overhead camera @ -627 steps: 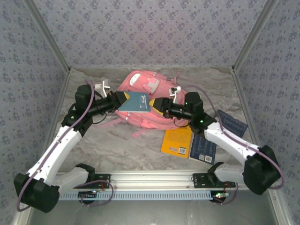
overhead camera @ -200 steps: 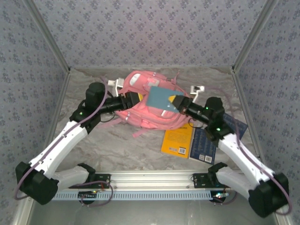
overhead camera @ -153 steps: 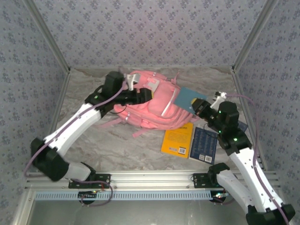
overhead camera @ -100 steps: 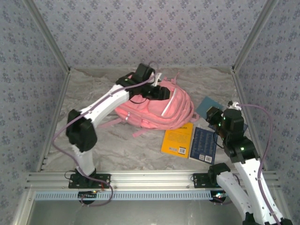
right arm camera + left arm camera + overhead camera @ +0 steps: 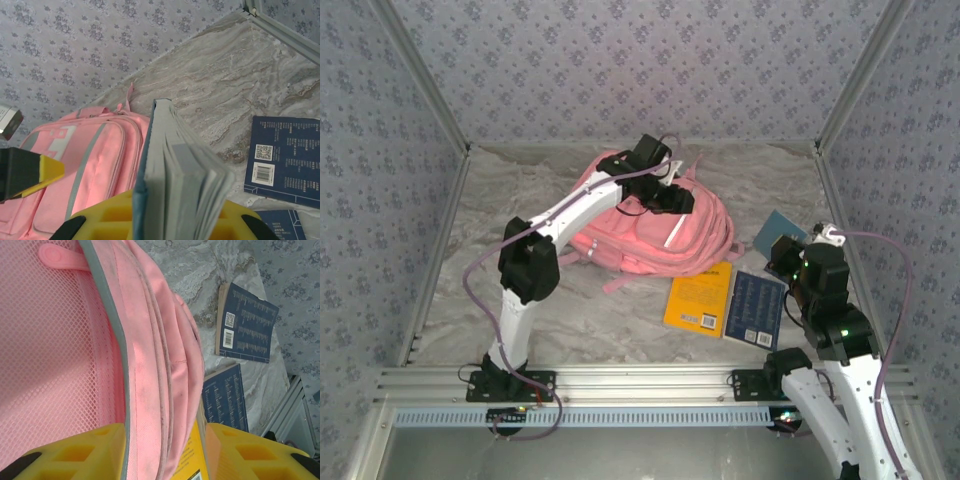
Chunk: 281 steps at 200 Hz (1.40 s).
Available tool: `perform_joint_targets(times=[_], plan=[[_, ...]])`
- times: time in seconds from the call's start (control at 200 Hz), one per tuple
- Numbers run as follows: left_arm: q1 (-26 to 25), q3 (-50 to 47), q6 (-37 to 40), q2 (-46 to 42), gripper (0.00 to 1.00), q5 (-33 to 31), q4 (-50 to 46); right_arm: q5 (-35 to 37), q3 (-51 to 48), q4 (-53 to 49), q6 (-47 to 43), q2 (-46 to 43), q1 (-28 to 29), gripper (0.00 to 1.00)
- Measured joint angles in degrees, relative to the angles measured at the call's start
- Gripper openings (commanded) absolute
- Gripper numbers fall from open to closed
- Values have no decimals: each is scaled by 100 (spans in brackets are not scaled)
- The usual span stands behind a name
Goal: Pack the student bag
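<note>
L pincer (image 5: 162, 429) apart, straddling rim of soft pink fabric student bag (image 5: 650, 232): prob. to hold mouth open. R pincer (image 5: 170, 205) clamped on teal paperback book (image 5: 172, 150), ready to slot in.

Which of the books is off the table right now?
The teal book, clamped in the right gripper; the yellow book and the dark blue book beside it lie flat on the table.

Yellow book (image 5: 697, 298) flat on marble tabletop (image 5: 580, 322), dark blue book (image 5: 752, 309) against its right edge. Second dark blue book (image 5: 282, 161) near. Teal book (image 5: 776, 228) raised off tabletop, pages fanned. Floral walls (image 5: 640, 70).
</note>
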Motion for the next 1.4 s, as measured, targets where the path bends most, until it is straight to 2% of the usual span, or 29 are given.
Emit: perform_joint_targets(times=[0.535,0.67,0.934,1.049,1.149,1.404], plan=[[0,-9,-15,208,45,-55,11,-553,0,94,-168,0,-28,0],[-9,-105,-94,249,38,136,179,-603,0,136,-166,2,-39,0],[-76,-225,-208,455,36,378,448,-765,-13,236,-162,116,-66,0],[-79,-195,-149,549,25,295,382,-809,-22,238,-162,127,-68,0],[-76,-164,-107,601,0,127,254,-833,-22,240,-160,127,-79,0],[-79,138,59,599,0,-11,-52,-841,-22,234,-164,127,-98,0]])
